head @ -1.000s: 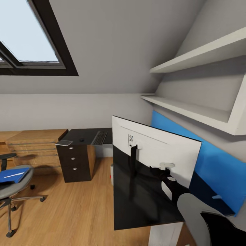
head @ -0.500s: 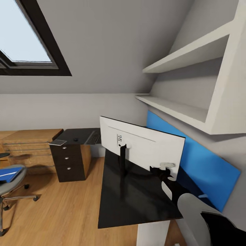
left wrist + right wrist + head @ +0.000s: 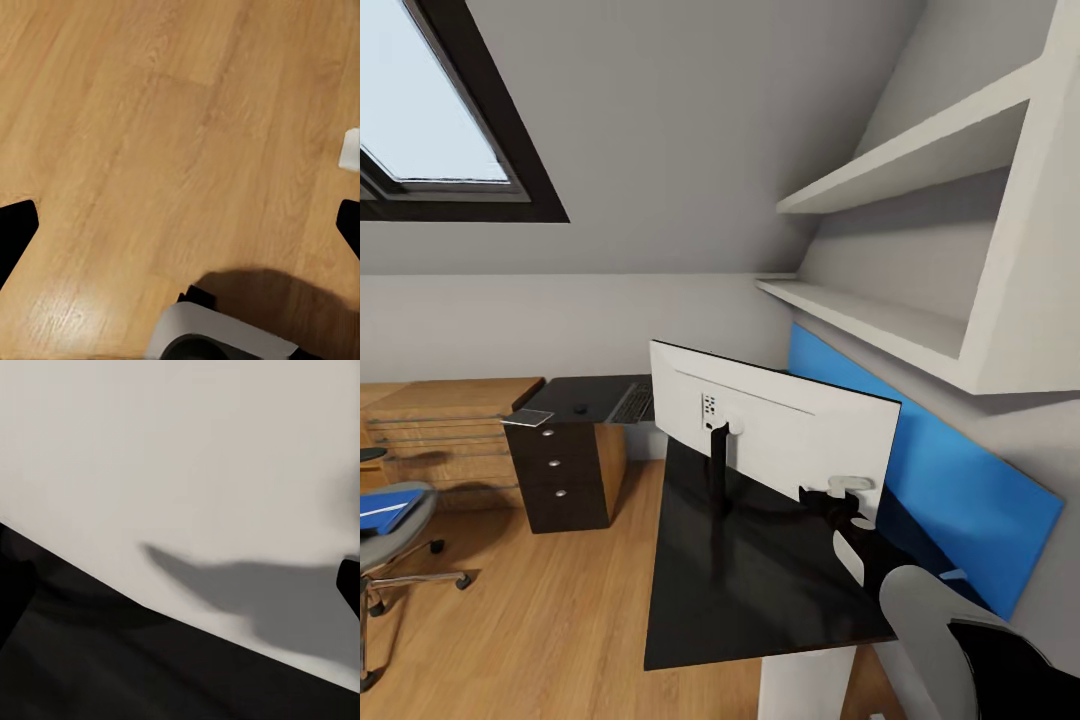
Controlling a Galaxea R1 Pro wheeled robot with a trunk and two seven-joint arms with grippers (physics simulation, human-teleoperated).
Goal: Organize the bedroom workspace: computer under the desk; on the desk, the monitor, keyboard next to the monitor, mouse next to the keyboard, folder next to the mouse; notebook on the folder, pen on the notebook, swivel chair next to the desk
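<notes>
Hardly anything has shifted in the last half second; against a second ago, the head view has swung so the monitor (image 3: 780, 440) sits more central on the desk (image 3: 760, 590). Right gripper (image 3: 847, 492) hangs open in front of the monitor's white back near its lower right corner; left gripper (image 3: 180, 225) hangs open over bare wooden floor (image 3: 150, 135). Far left lie the keyboard (image 3: 631, 402), mouse (image 3: 579, 408) and notebook (image 3: 527, 417), and the folder (image 3: 380, 512) rests on the swivel chair (image 3: 390, 545), nearer the left arm.
</notes>
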